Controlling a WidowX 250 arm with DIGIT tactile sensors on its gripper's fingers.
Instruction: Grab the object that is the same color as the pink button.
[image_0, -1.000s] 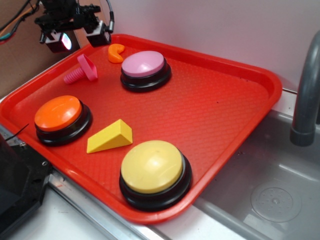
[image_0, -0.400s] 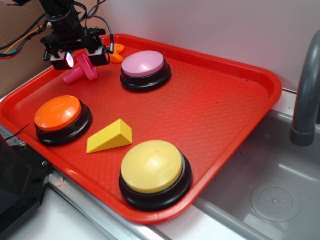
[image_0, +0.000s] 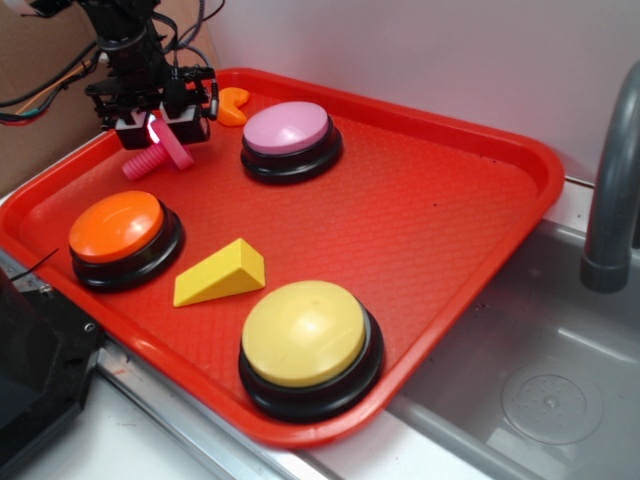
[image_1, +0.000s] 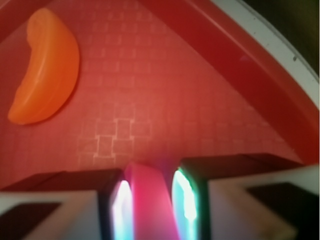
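The hot-pink toy bolt (image_0: 143, 162) lies at the far left of the red tray (image_0: 430, 240), with its ribbed shaft pointing left. My gripper (image_0: 160, 126) is down over its flat head, one finger on each side. In the wrist view the pink head (image_1: 150, 197) stands between my two glowing pads (image_1: 121, 207), very close to both. The gripper (image_1: 152, 202) is closing around it. The pink button (image_0: 287, 127), pale lilac on a black base, stands to the right of the bolt.
An orange crescent (image_0: 232, 105) lies just to the right of my gripper and shows in the wrist view (image_1: 47, 75). An orange button (image_0: 118, 228), a yellow wedge (image_0: 222, 272) and a yellow button (image_0: 305, 335) stand nearer the front. The tray rim (image_1: 260, 80) is close. A grey faucet (image_0: 610, 190) and the sink are on the right.
My gripper has come down from above the tray's far left corner and now has its fingers on either side of the bolt's head. The bolt has shifted slightly.
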